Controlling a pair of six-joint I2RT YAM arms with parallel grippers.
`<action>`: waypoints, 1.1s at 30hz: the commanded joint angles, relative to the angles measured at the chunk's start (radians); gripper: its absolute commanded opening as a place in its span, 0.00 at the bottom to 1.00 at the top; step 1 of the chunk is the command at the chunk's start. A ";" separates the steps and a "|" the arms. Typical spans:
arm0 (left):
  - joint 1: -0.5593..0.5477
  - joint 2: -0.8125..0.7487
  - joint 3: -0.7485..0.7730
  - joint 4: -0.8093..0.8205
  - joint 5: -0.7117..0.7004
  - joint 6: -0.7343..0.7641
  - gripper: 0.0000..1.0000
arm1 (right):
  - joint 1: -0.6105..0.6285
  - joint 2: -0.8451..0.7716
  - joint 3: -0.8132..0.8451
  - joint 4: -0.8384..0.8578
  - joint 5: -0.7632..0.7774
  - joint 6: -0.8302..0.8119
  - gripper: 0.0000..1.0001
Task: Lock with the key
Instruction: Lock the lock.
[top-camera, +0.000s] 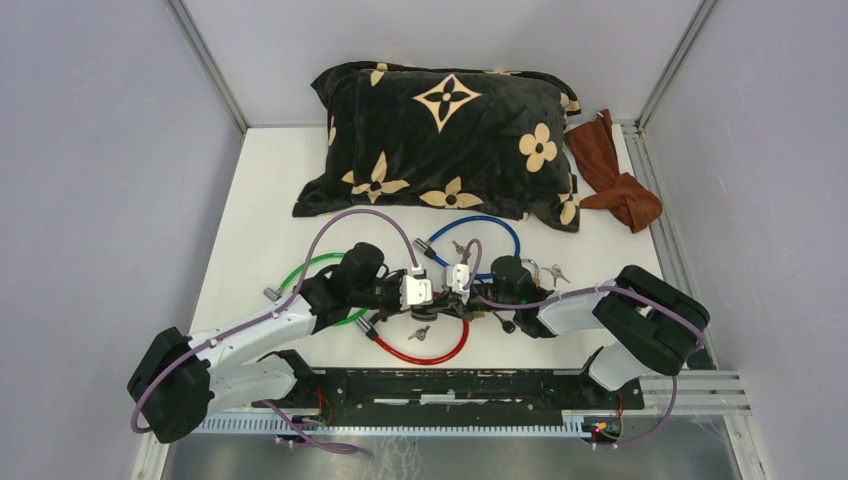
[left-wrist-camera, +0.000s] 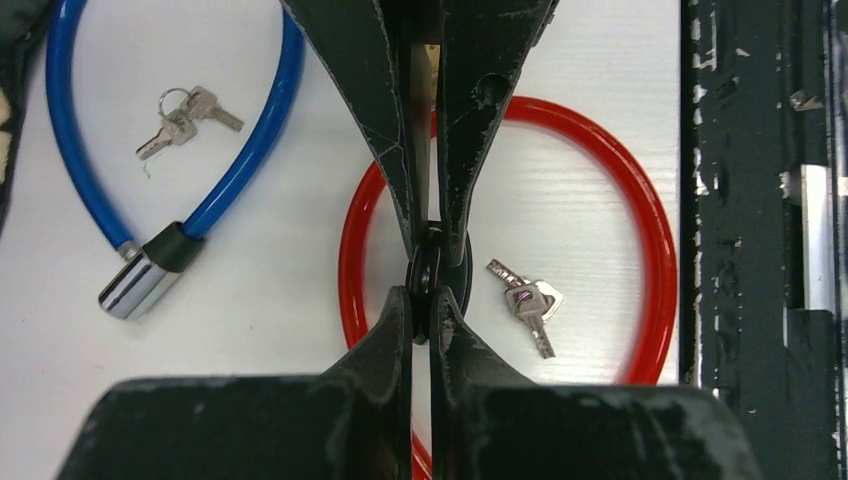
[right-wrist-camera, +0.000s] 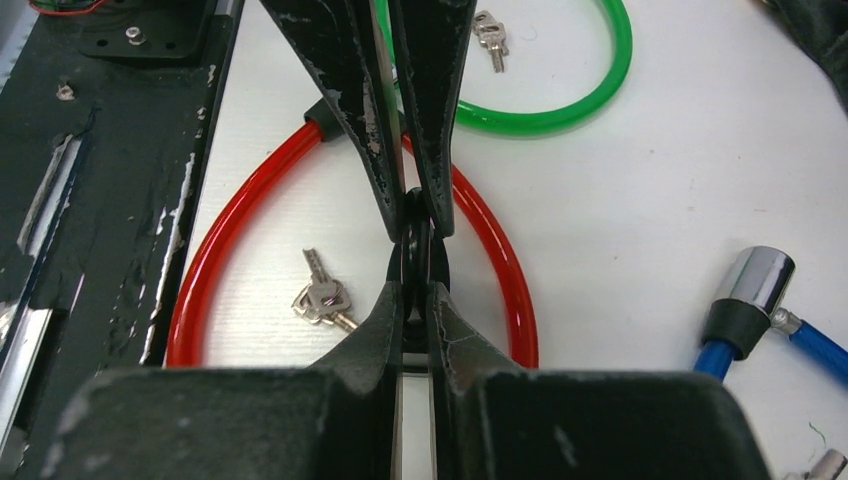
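- Nearest: red cable lock (left-wrist-camera: 655, 230), a loop flat on the table (top-camera: 260, 200) just beyond the arm bases. Loose keys (left-wrist-camera: 528, 303) lie inside it, untouched, blades pointing different ways.
- Above the loop's far rim: left gripper (left-wrist-camera: 429, 305) and right gripper (right-wrist-camera: 416, 292) meet tip to tip on one left-right line. Left comes in from the left, right from the right.
- Between the tips: a small black piece (right-wrist-camera: 414, 240), seen edge-on and thin. Its long axis runs along that same left-right line. Key head or lock end, cannot tell.
- Left gripper: jaws closed, pinching the black piece. Right gripper: jaws almost together, pinching the same piece from the opposite end. Neither arm is nearer; both are in contact.
- Judgement: the coming move is a twist about this left-right axis, one wrist rolling while the other holds firm. Any sideways offset between the tips would bind it.
- Farther: green cable lock (right-wrist-camera: 560, 110) to the left, blue cable lock (left-wrist-camera: 70, 150) beyond, apart from both grippers.
- Farthest: pillow (top-camera: 445, 140).
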 joint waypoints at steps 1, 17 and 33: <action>-0.057 0.033 0.007 -0.059 0.067 -0.084 0.02 | 0.012 -0.085 -0.045 -0.061 0.071 -0.036 0.03; -0.118 0.133 -0.183 0.423 0.152 -0.348 0.02 | 0.011 -0.261 -0.214 -0.092 0.195 -0.011 0.02; -0.116 0.256 -0.313 0.682 0.113 -0.224 0.02 | 0.009 -0.269 -0.230 -0.151 0.202 -0.029 0.02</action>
